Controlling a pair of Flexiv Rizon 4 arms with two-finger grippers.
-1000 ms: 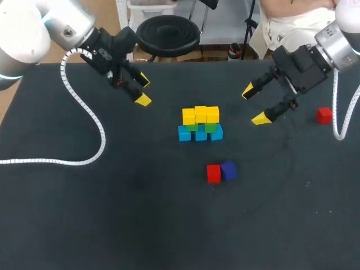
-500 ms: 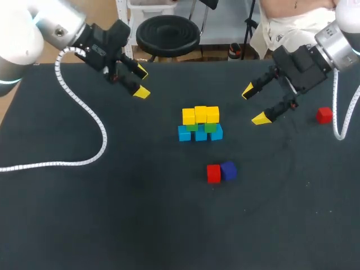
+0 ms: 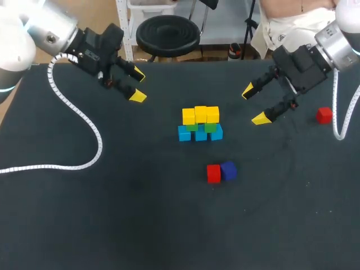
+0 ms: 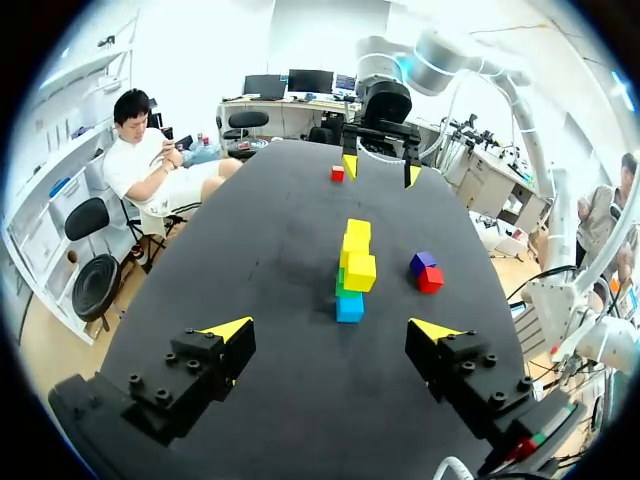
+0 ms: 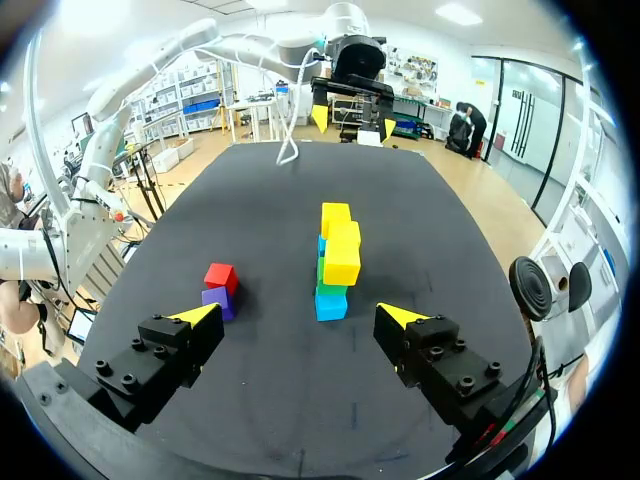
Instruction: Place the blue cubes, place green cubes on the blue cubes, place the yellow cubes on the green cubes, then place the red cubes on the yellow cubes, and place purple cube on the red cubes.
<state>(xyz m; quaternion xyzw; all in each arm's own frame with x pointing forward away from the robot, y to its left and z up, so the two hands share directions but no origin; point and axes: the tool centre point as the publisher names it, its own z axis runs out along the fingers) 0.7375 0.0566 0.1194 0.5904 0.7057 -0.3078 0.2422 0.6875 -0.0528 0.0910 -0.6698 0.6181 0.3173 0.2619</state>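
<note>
seemingly white arms (image 3: 17,35), yellow-tipped black fingers (image 3: 136,96)

We note a robotics lab: our left arm (image 3: 28,28) and right arm (image 3: 344,39), both trailing white cables, hang over a broad black counter (image 3: 112,214) bearing small coloured cubes (image 3: 200,125) stacked in layers.

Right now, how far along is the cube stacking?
Done: blue cubes are down, green cubes on them, yellow cubes on top. In hand: nothing; the left gripper and right gripper are open and empty. To do: the red cube beside the purple cube, the second red cube near the right gripper, then the purple one.
</note>
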